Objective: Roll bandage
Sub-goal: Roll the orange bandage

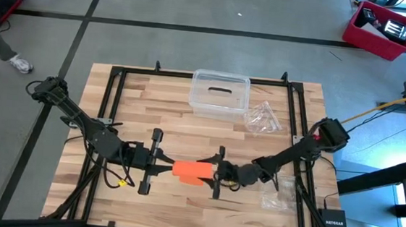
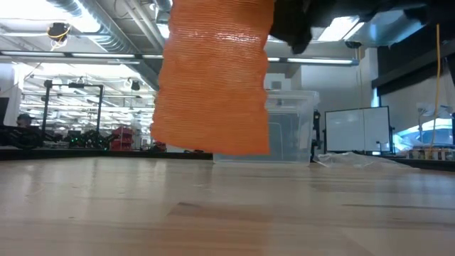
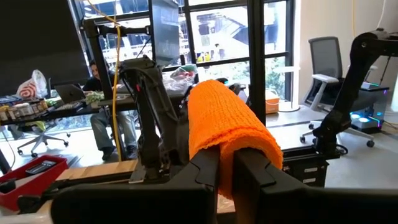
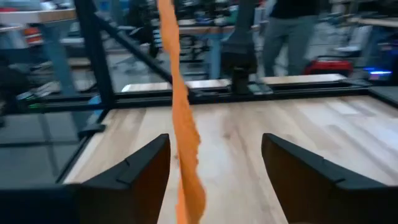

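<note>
High view shows the bandage [image 1: 191, 171] sitting right between the two tools, near the front middle of the bench [image 1: 153, 102]. The left tool [image 1: 161, 168] comes in from the left side and is clenched on the bandage's left end. In the left wrist view you can see its two dark fingers [image 3: 208, 171] pinched together with the orange fabric [image 3: 227, 127] draped up and over them like a folded hump.

The right tool [image 1: 220, 174] is on the bandage's other end, and its fingers [image 4: 140, 171] stand wide apart. In the right wrist view the orange strip [image 4: 180, 112] hangs edge-on as a thin band in the gap between them, closer to one finger. I can't see it touching either one.

Low view: the bandage [image 2: 213, 78] hangs above the bench as a wide flat orange sheet, its bottom edge clear of the wood.

Other stuff: a clear plastic box [image 1: 219, 94] at the back middle of the bench, well apart from the tools, a crinkled clear bag [image 1: 262, 118] just beside the box on the right, and another clear bag [image 1: 280, 194] near the right arm at the front right. A red crate [image 1: 381, 29] sits on the floor beyond the bench.
</note>
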{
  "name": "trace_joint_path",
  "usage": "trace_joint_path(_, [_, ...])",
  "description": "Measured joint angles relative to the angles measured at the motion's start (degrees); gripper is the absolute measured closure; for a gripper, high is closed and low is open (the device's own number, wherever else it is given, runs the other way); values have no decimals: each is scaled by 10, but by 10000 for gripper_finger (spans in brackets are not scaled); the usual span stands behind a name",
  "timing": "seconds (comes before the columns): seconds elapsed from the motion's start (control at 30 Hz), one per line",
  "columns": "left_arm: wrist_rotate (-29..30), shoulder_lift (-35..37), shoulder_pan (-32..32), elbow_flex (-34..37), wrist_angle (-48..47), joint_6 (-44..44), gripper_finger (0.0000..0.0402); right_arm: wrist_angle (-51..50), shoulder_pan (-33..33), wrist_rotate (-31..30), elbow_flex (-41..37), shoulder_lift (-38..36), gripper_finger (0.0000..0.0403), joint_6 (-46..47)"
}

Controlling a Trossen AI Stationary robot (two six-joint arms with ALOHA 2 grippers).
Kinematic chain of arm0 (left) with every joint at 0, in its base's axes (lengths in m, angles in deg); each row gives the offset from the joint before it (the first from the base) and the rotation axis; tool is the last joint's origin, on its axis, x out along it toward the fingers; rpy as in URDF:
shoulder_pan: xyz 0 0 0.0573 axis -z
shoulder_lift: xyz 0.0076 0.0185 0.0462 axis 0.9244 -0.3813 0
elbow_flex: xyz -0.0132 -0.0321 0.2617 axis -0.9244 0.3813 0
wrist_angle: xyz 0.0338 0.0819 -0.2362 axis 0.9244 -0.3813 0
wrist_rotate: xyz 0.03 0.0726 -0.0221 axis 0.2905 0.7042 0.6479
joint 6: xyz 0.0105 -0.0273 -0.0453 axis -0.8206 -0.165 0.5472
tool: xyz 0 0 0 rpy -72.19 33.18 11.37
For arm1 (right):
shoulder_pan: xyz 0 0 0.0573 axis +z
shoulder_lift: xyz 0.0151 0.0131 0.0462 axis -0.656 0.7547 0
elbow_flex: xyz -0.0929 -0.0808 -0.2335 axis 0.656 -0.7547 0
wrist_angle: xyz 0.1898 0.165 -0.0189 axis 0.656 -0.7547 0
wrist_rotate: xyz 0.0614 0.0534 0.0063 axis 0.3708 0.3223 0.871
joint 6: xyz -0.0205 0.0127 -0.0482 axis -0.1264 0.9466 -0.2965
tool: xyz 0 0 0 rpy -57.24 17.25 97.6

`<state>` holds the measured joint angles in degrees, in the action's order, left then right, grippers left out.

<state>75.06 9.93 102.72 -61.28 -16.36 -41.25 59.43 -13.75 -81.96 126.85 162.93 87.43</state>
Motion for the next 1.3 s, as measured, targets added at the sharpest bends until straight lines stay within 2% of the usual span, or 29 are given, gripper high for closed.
trace_joint_path(0.07, [0,0,0,0,0,0,386,-1,-10,49,0,2,150,-3])
trace_joint_path(0.13, [0,0,0,0,0,0,386,0,-15,58,0,2,157,0])
trace_joint_path(0.2, [0,0,0,0,1,2,386,1,-13,61,0,2,186,-6])
trace_joint_path(0.27, [3,0,0,0,2,1,386,1,-6,56,0,2,245,-18])
trace_joint_path(0.37, [23,0,0,0,2,-8,386,0,4,41,0,2,359,-48])
trace_joint_path(0.4, [36,1,0,0,3,-16,386,1,11,34,0,1,380,-68])
trace_joint_path(0.53, [77,22,-8,0,18,-73,386,-1,41,-41,15,0,386,-119])
trace_joint_path(0.67, [80,51,-34,0,18,-97,386,-22,55,-26,42,0,396,-155])
trace_joint_path(0.8, [80,64,-63,0,17,-106,386,-112,55,-11,84,0,398,-154])
trace_joint_path(1.0, [-3,63,-80,0,8,-90,386,-236,54,-19,141,0,399,-152])
trace_joint_path(1.17, [-10,65,-70,0,4,-90,386,-275,54,-49,159,0,392,-151])
trace_joint_path(1.3, [-10,65,-62,0,-22,-86,386,-279,49,-63,159,0,390,-107])
